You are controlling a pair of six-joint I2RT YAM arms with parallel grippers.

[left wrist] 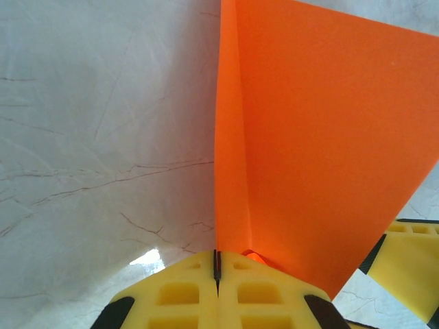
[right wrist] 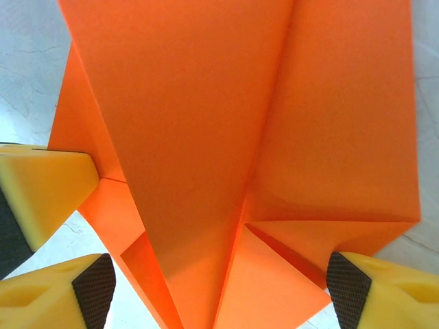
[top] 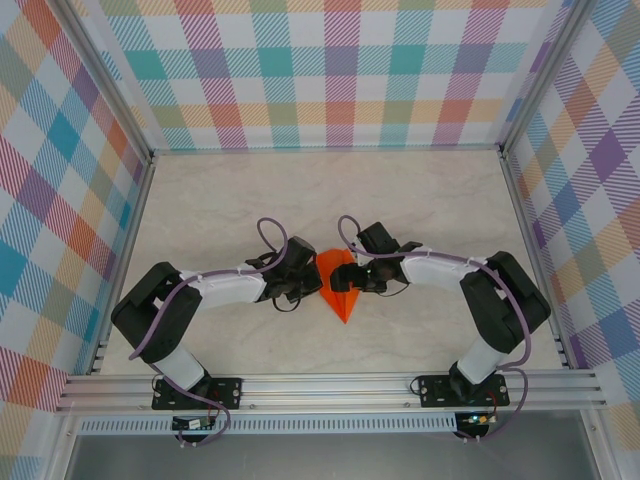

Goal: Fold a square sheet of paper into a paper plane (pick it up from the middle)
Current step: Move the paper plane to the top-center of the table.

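Pale marbled tabletop; pastel plaid walls on three sides; aluminium frame rail along near edge.

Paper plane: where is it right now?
Top view: the paper plane sits centre of the table, between both tools, tip toward the near edge; left tool shut on its fold, right tool open around it.
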